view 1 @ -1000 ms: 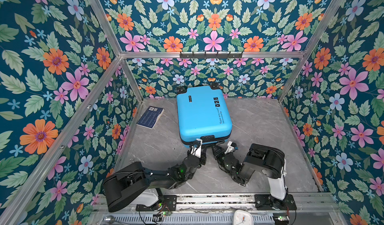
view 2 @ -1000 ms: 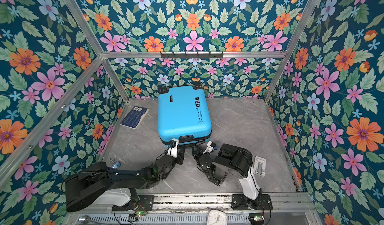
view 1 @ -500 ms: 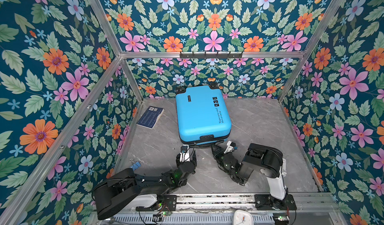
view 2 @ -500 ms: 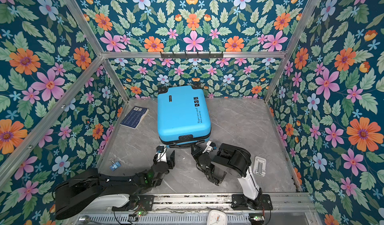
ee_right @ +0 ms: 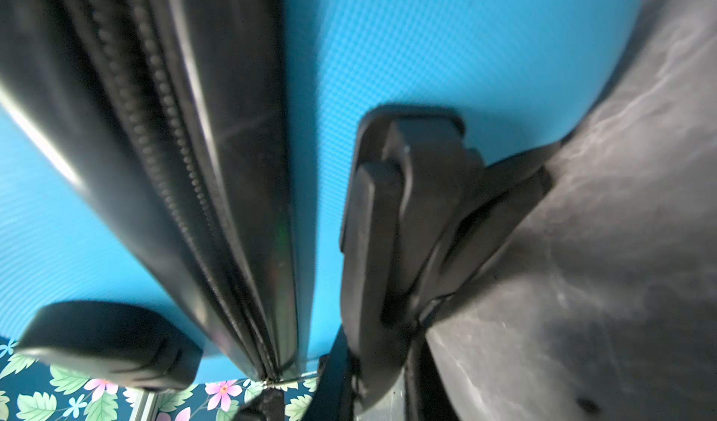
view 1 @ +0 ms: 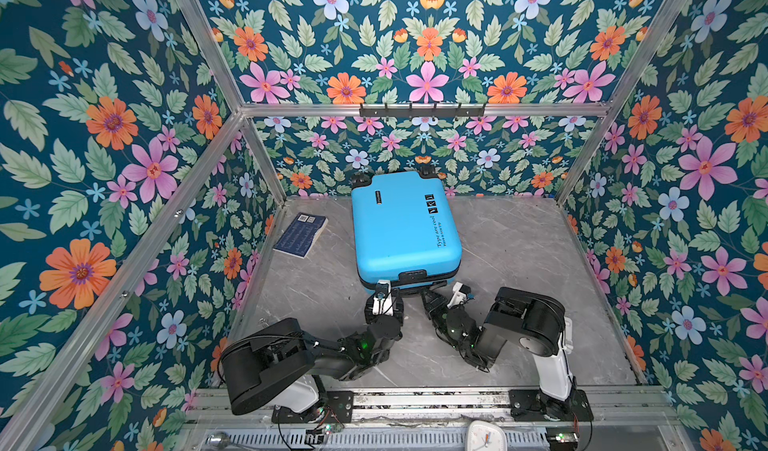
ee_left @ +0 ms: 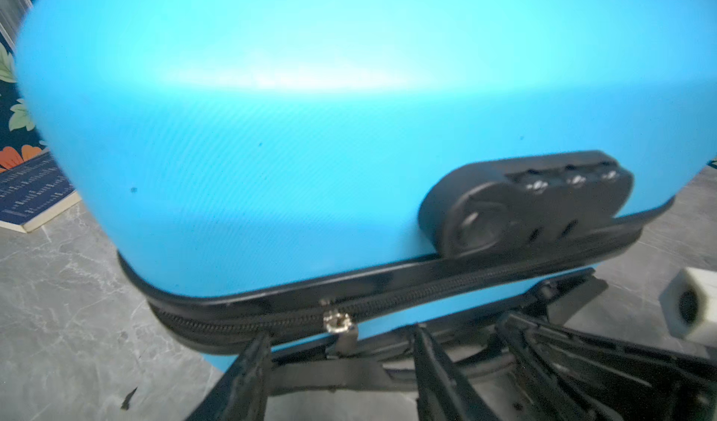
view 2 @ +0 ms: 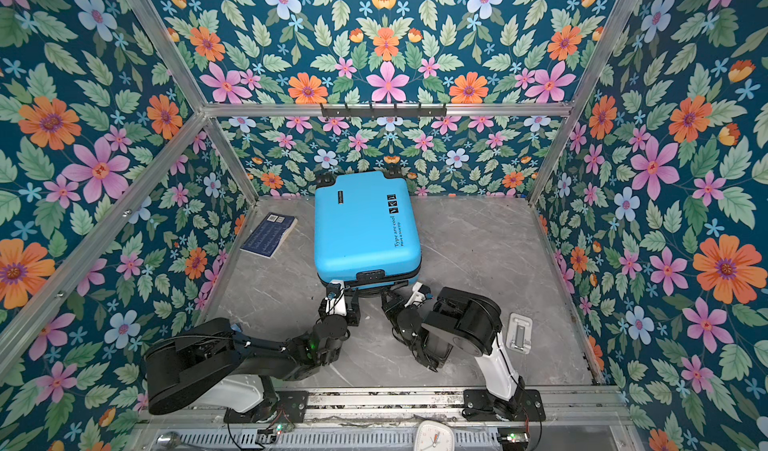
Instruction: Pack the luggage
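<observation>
Centre the parted, empty left tool [ee_left: 340,341] squarely on the zipper pull [ee_left: 336,321] before pinching (it looks small and slippery), while the clenched right tool [view 1: 429,296] braces the luggage [view 1: 403,224].

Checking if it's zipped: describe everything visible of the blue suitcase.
The luggage is a bright-blue hard-shell suitcase, closed, lying lid-up on the grey marbled table, wheels toward the back wall. Black text and icons mark its lid. A black zipper band and combination lock run along its near edge, where the open left gripper brackets the zipper pull.
</observation>
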